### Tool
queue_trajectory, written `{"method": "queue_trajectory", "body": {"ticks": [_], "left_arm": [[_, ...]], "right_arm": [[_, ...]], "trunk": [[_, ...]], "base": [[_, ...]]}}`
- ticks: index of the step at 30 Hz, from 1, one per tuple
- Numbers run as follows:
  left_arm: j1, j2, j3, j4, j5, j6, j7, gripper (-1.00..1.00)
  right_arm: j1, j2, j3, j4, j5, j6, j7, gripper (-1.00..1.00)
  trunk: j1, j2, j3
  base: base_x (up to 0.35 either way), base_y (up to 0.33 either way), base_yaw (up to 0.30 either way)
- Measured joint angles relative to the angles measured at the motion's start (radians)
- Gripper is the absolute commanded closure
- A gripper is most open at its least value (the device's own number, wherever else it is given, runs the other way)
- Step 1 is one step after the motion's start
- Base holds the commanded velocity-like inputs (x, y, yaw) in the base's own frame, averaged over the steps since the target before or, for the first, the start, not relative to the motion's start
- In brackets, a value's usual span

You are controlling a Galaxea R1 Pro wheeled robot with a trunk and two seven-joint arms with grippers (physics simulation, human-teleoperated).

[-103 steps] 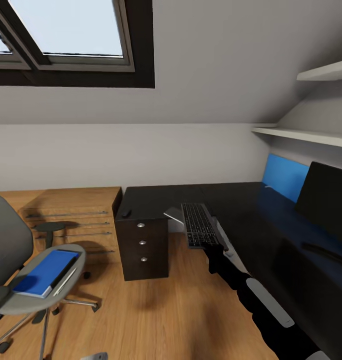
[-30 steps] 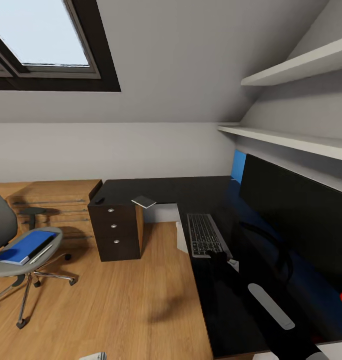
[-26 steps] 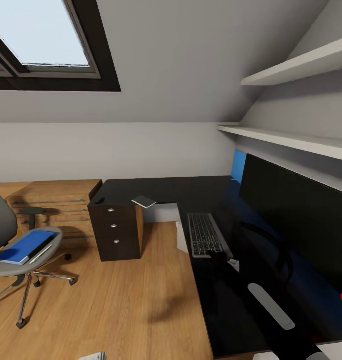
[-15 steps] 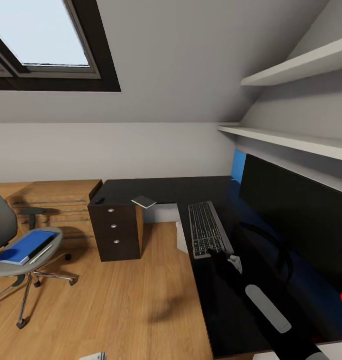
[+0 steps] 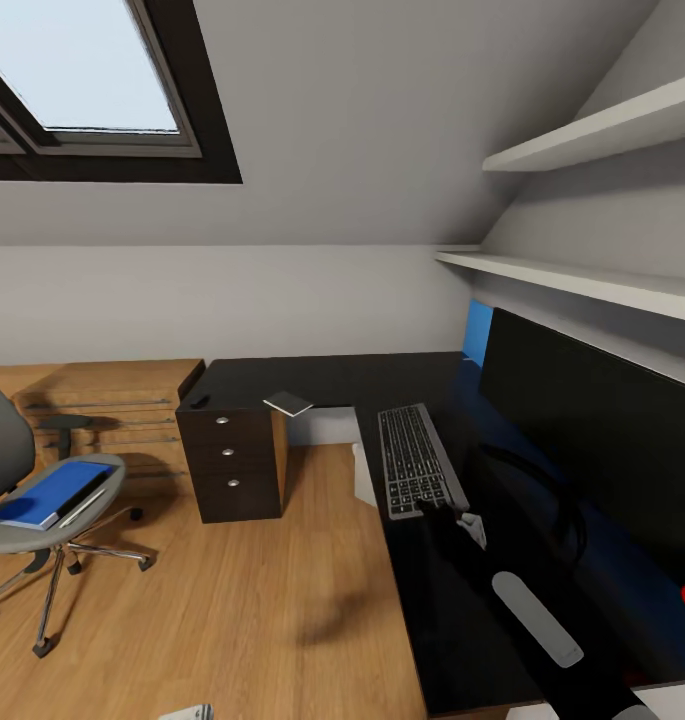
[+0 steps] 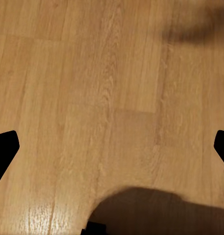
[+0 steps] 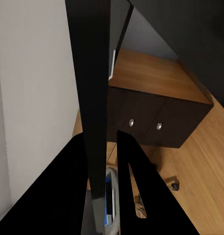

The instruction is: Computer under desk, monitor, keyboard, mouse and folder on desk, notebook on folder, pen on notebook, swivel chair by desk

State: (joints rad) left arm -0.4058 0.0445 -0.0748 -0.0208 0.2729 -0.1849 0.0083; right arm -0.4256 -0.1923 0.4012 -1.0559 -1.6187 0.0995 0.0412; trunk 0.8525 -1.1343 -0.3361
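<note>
Now, right hand [image 5: 431, 512] at the end of a black arm with a grey panel, closed on the near short end of the slim silver-grey keyboard with black keys [image 5: 414, 462]. Keyboard lengthwise over the large L-shaped desk with glossy black top [image 5: 322, 380], just in front of the very wide black flat monitor [image 5: 602, 430] on its curved black stand; cannot tell whether lying flat on the desk or lifted a little. From the right wrist, keyboard [image 7: 92, 98] seen edge-on as a dark slab pinched between two black fingers [image 7: 136, 186]. Left hand [image 6: 112, 147] wide open, black fingertips [image 6: 4, 147] far apart, nothing between them, above light wooden plank floor [image 6: 116, 73]. Thin grey square notebook [image 5: 288, 404] at the desk's inner corner edge, partly overhanging. Small dark grey oval mouse [image 5: 199, 401] at the desk's far left end, above the black three-drawer unit [image 5: 232, 465]. Part of a plain white computer case [image 5: 365, 478] under the desk edge, beside the keyboard. Well apart on the left, grey swivel chair with chrome wheeled base [image 5: 22, 530], bearing the flat bright-blue folder [image 5: 54, 492] on its seat, with the thin white pen [image 5: 82, 508] along the folder's near edge. Light wooden drawer chest [image 5: 102, 400] against the wall behind the chair.
</note>
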Motion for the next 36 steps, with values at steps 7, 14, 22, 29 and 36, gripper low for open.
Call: {"method": "queue_trajectory", "body": {"ticks": [7, 14, 22, 29, 36], "left_arm": [[0.0, 0.0, 0.0, 0.0, 0.0, 0.001, 0.0, -1.0], [0.0, 0.0, 0.0, 0.0, 0.0, 0.001, 0.0, -1.0], [0.0, 0.0, 0.0, 0.0, 0.0, 0.001, 0.0, -1.0], [0.0, 0.0, 0.0, 0.0, 0.0, 0.001, 0.0, -1.0], [0.0, 0.0, 0.0, 0.0, 0.0, 0.001, 0.0, -1.0]], "right_arm": [[0.0, 0.0, 0.0, 0.0, -0.001, 0.007, 0.007, 1.0], [0.0, 0.0, 0.003, -0.002, -0.007, 0.012, 0.005, 1.0], [0.0, 0.006, 0.007, -0.003, -0.015, 0.012, 0.005, 1.0], [0.0, 0.009, 0.009, -0.004, -0.015, 0.012, 0.005, 1.0], [0.0, 0.009, 0.011, -0.004, -0.015, 0.012, 0.006, 1.0]], "trunk": [[0.0, 0.0, 0.0], [0.0, 0.0, 0.0], [0.0, 0.0, 0.0], [0.0, 0.0, 0.0], [0.0, 0.0, 0.0]], "base": [[-0.071, -0.116, 0.0], [-0.004, -0.006, 0.0], [0.0, 0.0, 0.0], [0.0, 0.0, 0.006], [0.0, 0.0, 0.179]]}}
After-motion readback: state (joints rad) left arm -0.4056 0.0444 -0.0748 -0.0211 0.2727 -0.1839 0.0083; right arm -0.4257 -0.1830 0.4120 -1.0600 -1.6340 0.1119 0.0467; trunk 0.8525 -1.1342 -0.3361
